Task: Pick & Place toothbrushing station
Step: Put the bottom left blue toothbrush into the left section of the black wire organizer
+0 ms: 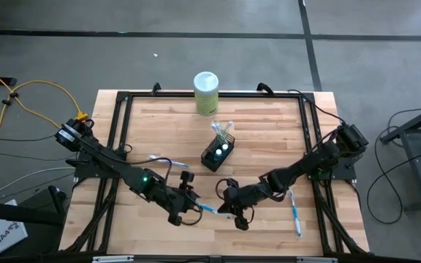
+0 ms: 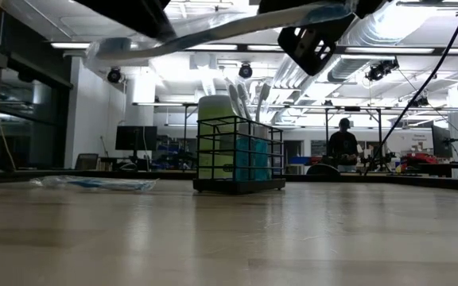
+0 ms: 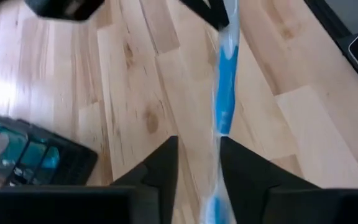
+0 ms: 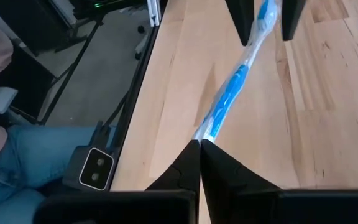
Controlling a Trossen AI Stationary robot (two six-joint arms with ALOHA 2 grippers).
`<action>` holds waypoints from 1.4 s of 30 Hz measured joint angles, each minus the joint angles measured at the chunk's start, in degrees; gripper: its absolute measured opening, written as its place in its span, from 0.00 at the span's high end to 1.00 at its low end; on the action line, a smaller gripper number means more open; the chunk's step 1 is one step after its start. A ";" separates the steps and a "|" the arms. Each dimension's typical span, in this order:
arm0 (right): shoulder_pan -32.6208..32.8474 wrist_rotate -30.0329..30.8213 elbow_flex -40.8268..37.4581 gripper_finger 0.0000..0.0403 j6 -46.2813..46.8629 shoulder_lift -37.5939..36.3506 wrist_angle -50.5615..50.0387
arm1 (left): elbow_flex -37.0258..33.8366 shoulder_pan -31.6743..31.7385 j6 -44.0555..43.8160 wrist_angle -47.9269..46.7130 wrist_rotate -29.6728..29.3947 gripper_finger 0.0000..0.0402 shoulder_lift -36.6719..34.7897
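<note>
Both arms meet low over the front of the counter (image 1: 269, 139), and between them hangs one wrapped toothbrush (image 1: 209, 210), white and blue, lifted clear of the wood. The left gripper (image 1: 190, 207) has it at one end: in its wrist view the brush (image 3: 224, 93) runs down between the two dark fingers (image 3: 163, 165), which stand apart with the handle passing through the gap, so whether they actually pinch it, I cannot tell. The right gripper (image 1: 234, 213) takes the other end, and here the wrist view is clear: its fingers (image 4: 188, 163) are drawn together, clamped on the tip of the toothbrush (image 4: 235, 87), with the left arm's fingers visible at the far end.

The wire-mesh holder (image 1: 218, 153) sits upright mid-counter, well apart from the handover, two teal tubes (image 1: 221, 150) standing inside and a couple of toothbrushes (image 1: 224, 130) leaning out toward the back. The pale green canister (image 1: 206, 93) stands behind it at the back edge. Another wrapped brush (image 1: 295, 212) lies flat near the right front, and one more (image 1: 163, 159) lies left of the holder
</note>
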 joint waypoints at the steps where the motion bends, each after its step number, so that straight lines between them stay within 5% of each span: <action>1: 0.08 0.12 0.00 0.99 0.00 0.00 0.01 | 0.00 0.00 0.76 0.61 -0.01 0.70 0.00; 11: 2.41 0.72 0.00 0.99 0.44 0.00 0.01 | 0.00 0.13 3.33 4.04 0.06 0.60 -0.63; 23: 7.00 11.35 0.02 0.99 3.88 -0.25 -3.85 | -0.02 -2.67 2.29 5.47 -1.81 0.60 -7.64; 35: 19.16 37.62 0.02 0.99 -3.85 -6.57 -2.80 | -0.02 -7.29 4.66 10.06 -8.36 0.60 -10.97; 42: 23.69 47.57 0.02 0.99 -11.86 -7.02 2.28 | -0.02 -8.48 11.20 17.36 -16.41 0.60 -10.97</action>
